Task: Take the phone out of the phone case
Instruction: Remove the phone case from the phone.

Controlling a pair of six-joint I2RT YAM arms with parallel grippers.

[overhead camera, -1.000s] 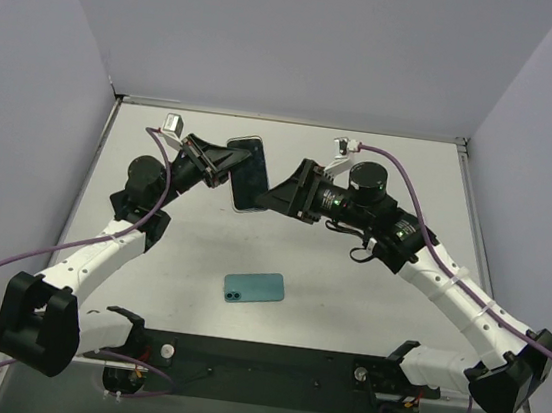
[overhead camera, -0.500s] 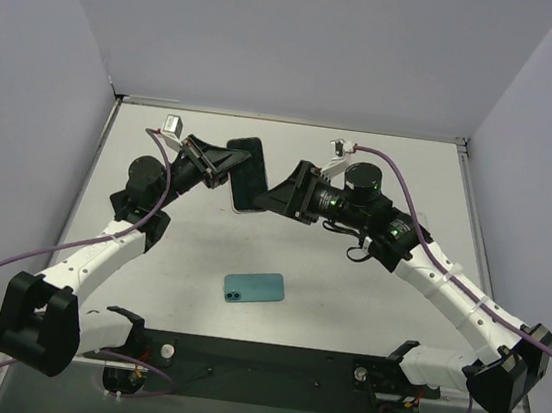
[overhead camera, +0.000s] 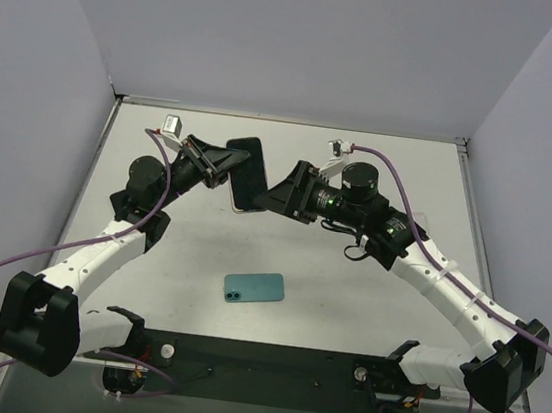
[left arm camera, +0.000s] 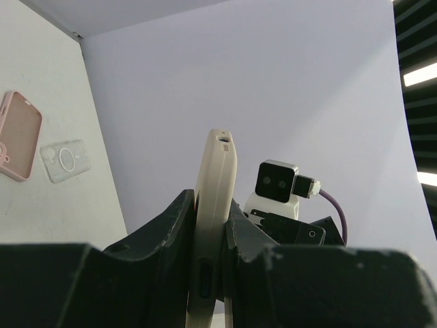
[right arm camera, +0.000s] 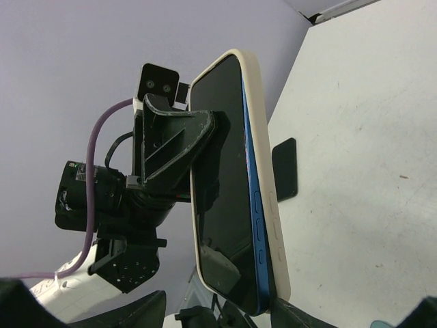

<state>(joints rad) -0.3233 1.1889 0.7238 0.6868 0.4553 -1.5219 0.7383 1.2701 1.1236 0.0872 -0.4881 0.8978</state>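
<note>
Phone [overhead camera: 247, 171] is held up in the air over the back middle of the counter [overhead camera: 323, 318], standing on end with its dark screen showing, between the two arms. It sits in a cream case [right arm camera: 274, 225]. In the right wrist view the phone's blue side, with its buttons, shows along the case rim.

The left arm rises from its base at the near left and bends at an elbow near the left wall. Its forearm turns right towards the centre. The left pincer [overhead camera: 226, 170] is pressed onto the phone. In the left wrist view its fingers [left arm camera: 171, 225] pinch the case's narrow edge from both sides.

The right arm stretches from its base at the near right in a long diagonal up and to the left, the wrist lying roughly level. The right pincer [overhead camera: 275, 194] points left at the phone's right edge. In its own wrist view the jaws stand spread, with the phone's lower end between them. I cannot tell whether they touch it.

Purple cables [overhead camera: 413, 198] loop from both wrists. A teal piece [overhead camera: 254, 286], phone-shaped with two round lenses at one end, lies flat on the counter nearer the bases, well apart from both pincers.
</note>
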